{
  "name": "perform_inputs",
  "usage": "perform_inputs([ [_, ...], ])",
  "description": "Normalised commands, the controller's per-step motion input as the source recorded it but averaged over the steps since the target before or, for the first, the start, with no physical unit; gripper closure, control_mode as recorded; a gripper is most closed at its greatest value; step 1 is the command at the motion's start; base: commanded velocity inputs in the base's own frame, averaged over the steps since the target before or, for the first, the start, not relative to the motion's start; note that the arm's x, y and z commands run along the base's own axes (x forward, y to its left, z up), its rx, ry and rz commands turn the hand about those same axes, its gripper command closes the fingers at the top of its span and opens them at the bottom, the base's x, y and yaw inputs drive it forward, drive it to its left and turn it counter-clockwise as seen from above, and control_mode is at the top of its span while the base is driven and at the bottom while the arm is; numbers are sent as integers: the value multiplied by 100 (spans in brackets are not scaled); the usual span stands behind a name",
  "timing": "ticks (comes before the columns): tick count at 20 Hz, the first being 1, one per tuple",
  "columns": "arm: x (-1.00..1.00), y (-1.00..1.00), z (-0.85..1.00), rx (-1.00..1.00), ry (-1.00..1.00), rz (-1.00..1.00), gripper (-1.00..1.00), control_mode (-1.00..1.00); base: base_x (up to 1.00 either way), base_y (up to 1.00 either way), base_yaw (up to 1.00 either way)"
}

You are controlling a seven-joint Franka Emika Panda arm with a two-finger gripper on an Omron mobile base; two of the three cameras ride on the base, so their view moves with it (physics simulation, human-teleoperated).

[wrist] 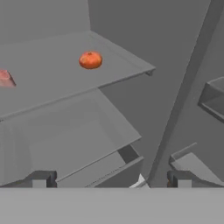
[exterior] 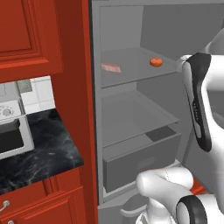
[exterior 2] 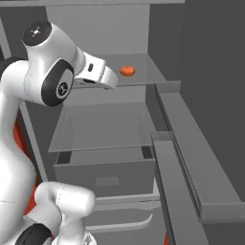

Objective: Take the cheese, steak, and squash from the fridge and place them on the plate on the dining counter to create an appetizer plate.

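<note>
Steak [exterior: 111,68] on upper fridge [exterior: 131,109] shelf, up-left of wide-open, empty pincer [wrist: 111,180], round orange squash [wrist: 90,60] nearby

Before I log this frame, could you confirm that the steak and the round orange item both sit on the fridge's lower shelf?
Not quite: the steak and the round orange item both sit on the fridge's upper shelf, as the left base view shows.
</note>
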Motion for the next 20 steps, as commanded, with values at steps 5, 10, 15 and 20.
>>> perform_inputs([
  [5,40,1,-16,-8,-6,0,-100,-100,0,0,0],
  [10,57,0,-1,-2,0,0,-100,-100,0,0,0],
  [15,67,2,0,0,0,-4,-100,-100,0,0,0],
  [20,66,1,-1,0,2,-8,-100,-100,0,0,0],
])
